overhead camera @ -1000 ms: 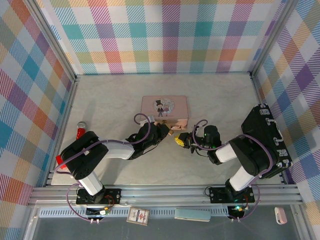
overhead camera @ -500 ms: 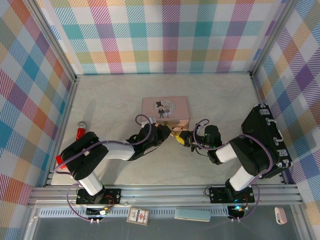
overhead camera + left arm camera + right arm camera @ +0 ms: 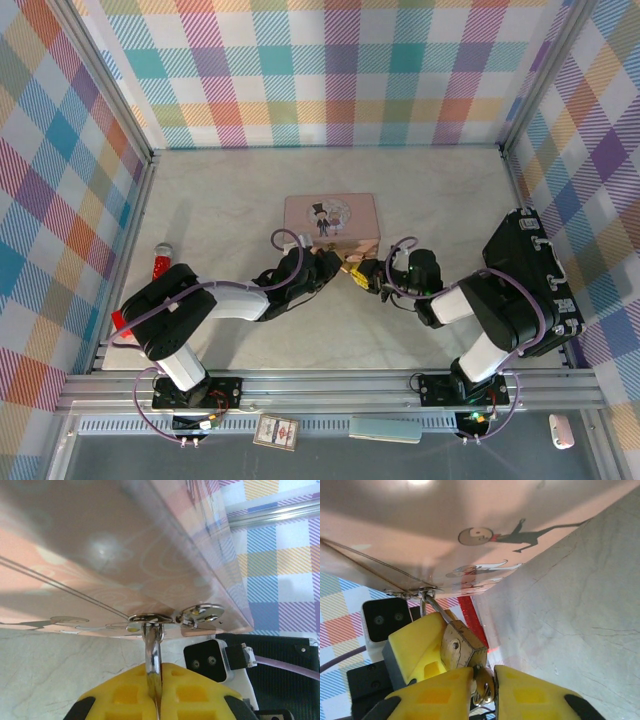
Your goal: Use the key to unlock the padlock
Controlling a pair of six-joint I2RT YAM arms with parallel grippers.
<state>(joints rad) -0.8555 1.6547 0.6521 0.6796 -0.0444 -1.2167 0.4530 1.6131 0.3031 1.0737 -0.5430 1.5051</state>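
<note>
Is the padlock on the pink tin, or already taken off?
On. The padlock hangs by its shackle through the clasp of the pink tin.

The padlock (image 3: 462, 650) hangs on the hasp at the near side of the tin (image 3: 331, 219), near its middle. The key (image 3: 482, 685) sits at the padlock's end away from the tin. The left gripper (image 3: 337, 262) is just left of the padlock, the right gripper (image 3: 360, 276) just right. A cylinder-handled tool (image 3: 160, 262) lies well apart, at the left wall.
</note>
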